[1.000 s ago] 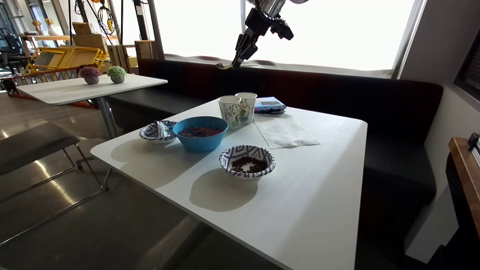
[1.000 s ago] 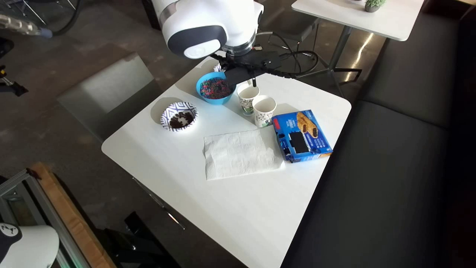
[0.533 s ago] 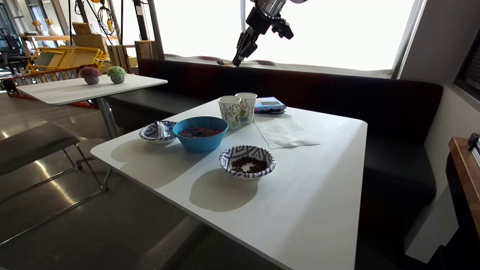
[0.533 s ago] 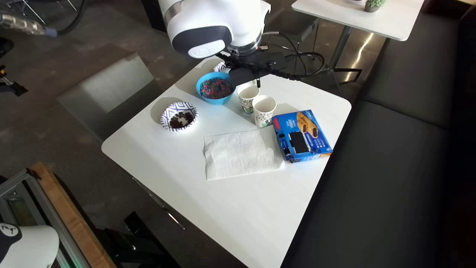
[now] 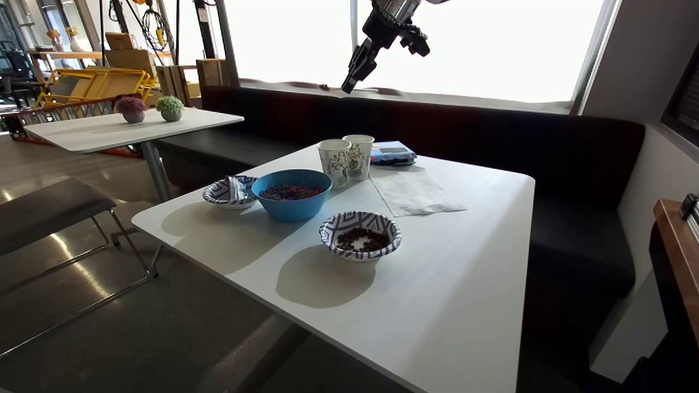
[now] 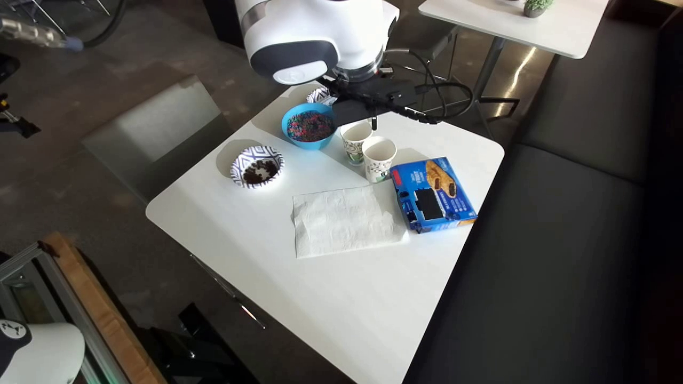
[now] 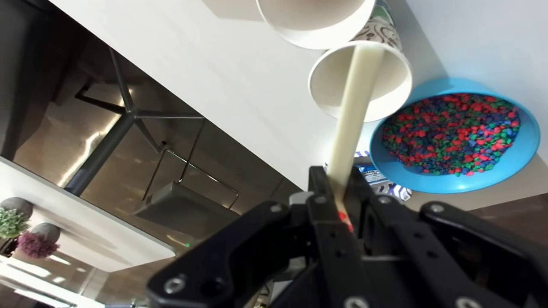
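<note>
Since the earlier frame, we note the gripper (image 7: 337,179) slightly higher, and the arm (image 6: 315,32) shifted sideways, baring more of the blue bowl (image 6: 308,145). The outer end of the pale utensil (image 7: 356,107) has also risen; we see no shift among the things on the table (image 6: 320,293).

Risks, as we judge them: the handle is narrow, so a knock could make it roll or pivot in the pinch. A red patch (image 7: 344,220) shows past the jaws; we cannot tell marking from load. If load, tilting might shed it onto the table or into the near paper cup (image 7: 327,81). Coming down with the handle jutting out could catch that cup or the far paper cup (image 7: 317,25) and topple it; both look light. Striking the bowl's rim could scatter its coloured bits (image 7: 454,132).

Hand: jaws drawn nearly together, pinching the pale utensil, possibly a spoon; its end is too small to be sure. It hangs in the air well above the table, touching nothing else that we can see. In the wrist view the handle crosses the near paper cup's mouth, by overlap, we think, not contact.
</note>
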Robot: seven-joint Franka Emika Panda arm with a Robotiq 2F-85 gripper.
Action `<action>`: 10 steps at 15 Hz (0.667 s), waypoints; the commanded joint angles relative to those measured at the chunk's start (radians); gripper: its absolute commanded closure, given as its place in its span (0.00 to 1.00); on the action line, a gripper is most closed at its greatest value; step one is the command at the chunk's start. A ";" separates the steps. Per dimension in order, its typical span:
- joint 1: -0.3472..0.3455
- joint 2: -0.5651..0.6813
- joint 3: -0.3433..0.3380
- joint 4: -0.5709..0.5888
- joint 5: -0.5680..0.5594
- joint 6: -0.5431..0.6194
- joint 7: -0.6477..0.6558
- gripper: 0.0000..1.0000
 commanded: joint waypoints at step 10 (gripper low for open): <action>0.021 0.068 0.052 0.023 0.117 0.218 0.060 0.96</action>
